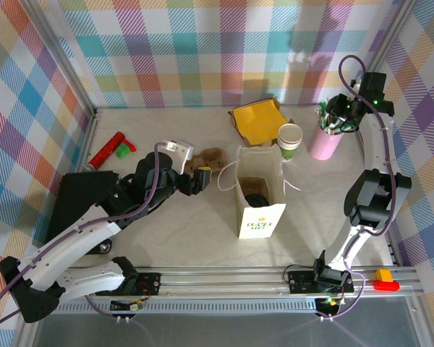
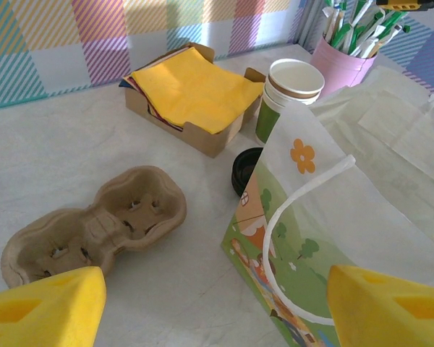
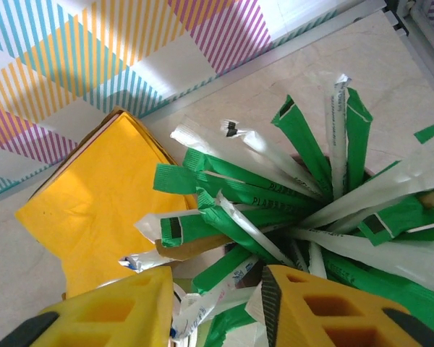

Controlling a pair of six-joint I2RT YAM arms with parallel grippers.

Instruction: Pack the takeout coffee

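Note:
The takeout coffee cup [image 1: 290, 139], white above a green band, stands open-topped behind the paper bag [image 1: 260, 196]; the left wrist view shows the cup [image 2: 276, 103] with a black round lid [image 2: 244, 170] lying on the table before it. A dark round shape sits in the bag's mouth in the top view. My left gripper [image 1: 202, 178] hangs open left of the bag [image 2: 333, 217], nothing between its fingers [image 2: 50, 307]. My right gripper [image 1: 340, 116] is over the pink cup [image 1: 325, 143]. Its yellow fingers [image 3: 116, 314] stand apart with green-white stick tips [image 3: 253, 253] between them.
A brown pulp cup carrier [image 2: 94, 224] lies by the left gripper. A box of yellow napkins [image 1: 257, 119] sits at the back. A red tube [image 1: 105, 150] lies at the far left, and a black slab [image 1: 83, 188] under the left arm. Checkered walls close in the table.

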